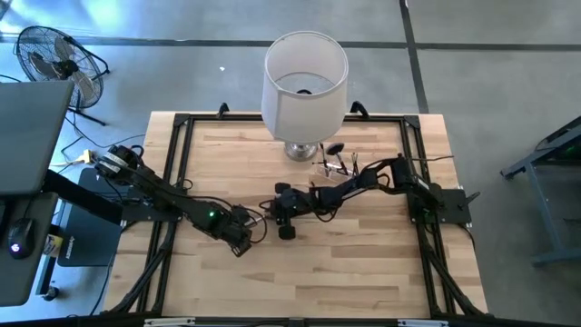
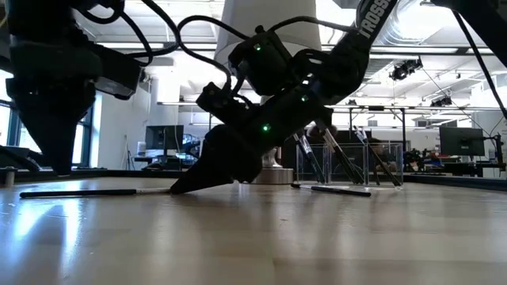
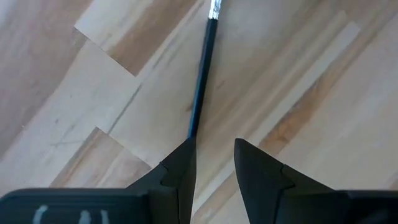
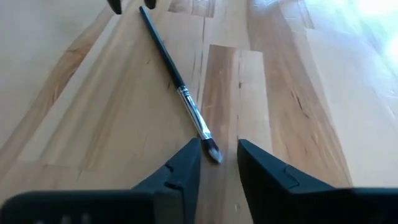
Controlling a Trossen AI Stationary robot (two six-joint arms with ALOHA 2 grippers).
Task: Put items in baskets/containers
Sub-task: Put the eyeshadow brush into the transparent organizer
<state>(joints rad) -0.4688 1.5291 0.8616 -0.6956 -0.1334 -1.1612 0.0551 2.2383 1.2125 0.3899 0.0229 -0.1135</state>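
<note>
One thin black-handled brush [image 4: 169,67] lies flat on the wooden table between my two grippers and shows in the low view as brush [image 2: 79,191]. My right gripper [image 4: 219,149] is open and points down, with its fingers on either side of the bristle tip [image 4: 214,152]. My left gripper [image 3: 214,148] is open at the other end, and the handle runs out of its view behind one finger. The clear holder [image 2: 348,158], with several brushes standing in it, sits near the lamp base. Another brush [image 2: 333,189] lies in front of it. My right gripper comes down at a slant, and its fingertip [image 2: 177,188] is down at the table top beside the brush's ferrule end. I cannot tell whether a finger touches the bristles. My left gripper's fingertips are a little above the handle, and the handle's end reaches past them.
A big white lampshade on a silver base [image 1: 304,86] stands at the table's far edge, with the clear holder [image 1: 338,163] just to its right. A black frame [image 1: 182,136] runs round the table. A fan [image 1: 54,54] stands on the floor beyond the far left corner.
</note>
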